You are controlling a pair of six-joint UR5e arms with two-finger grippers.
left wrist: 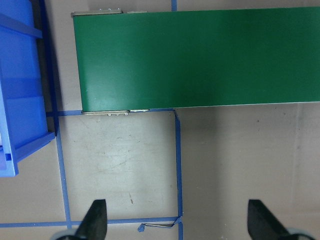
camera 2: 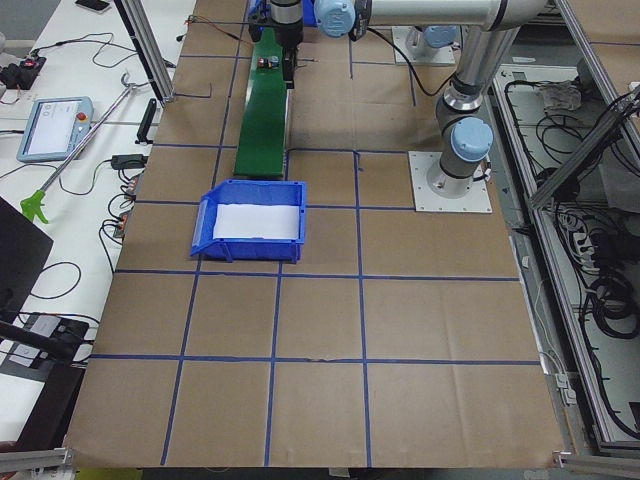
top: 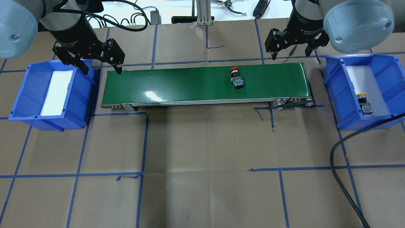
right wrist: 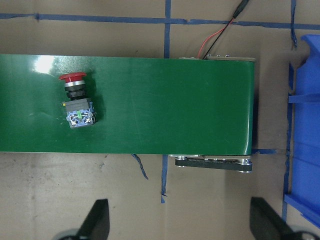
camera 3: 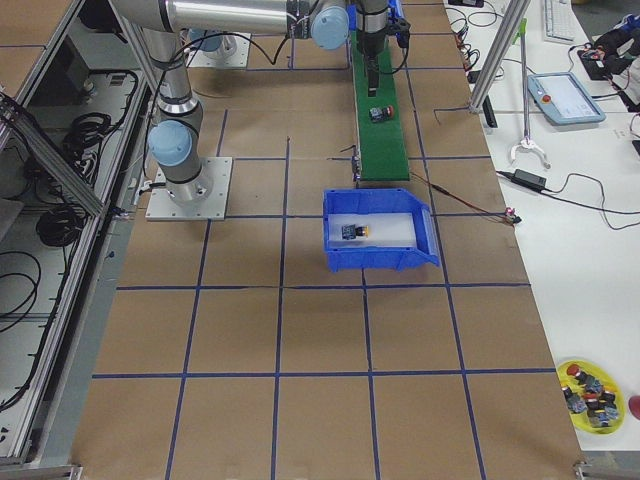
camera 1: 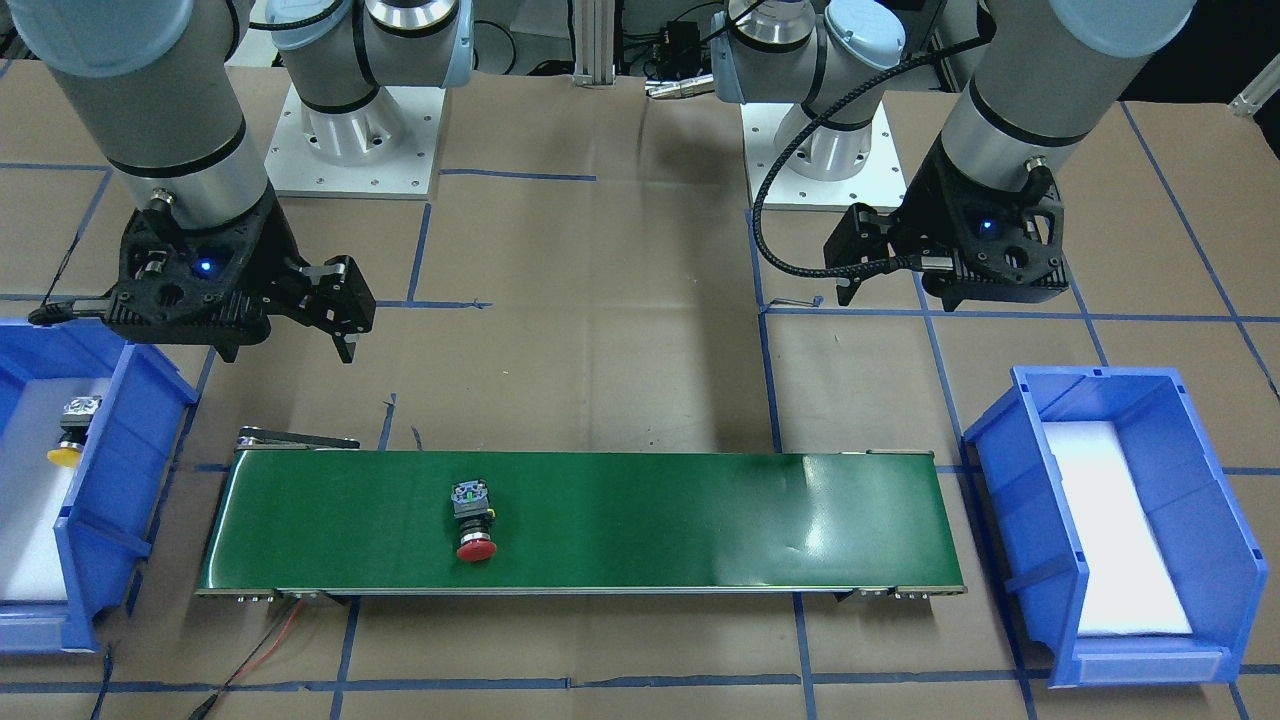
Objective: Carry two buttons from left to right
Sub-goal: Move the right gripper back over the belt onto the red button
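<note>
Red button (right wrist: 77,100) looks light, rigid (might roll), so the spread right gripper (right wrist: 180,222) should pinch its black body (right wrist: 75,91).

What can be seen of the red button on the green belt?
The red button lies on its side on the green conveyor belt, toward the robot's right end. It has a red mushroom cap, a black cylindrical body and a grey rear block. The cap points away from the robot. Only the belt touches it.
</note>
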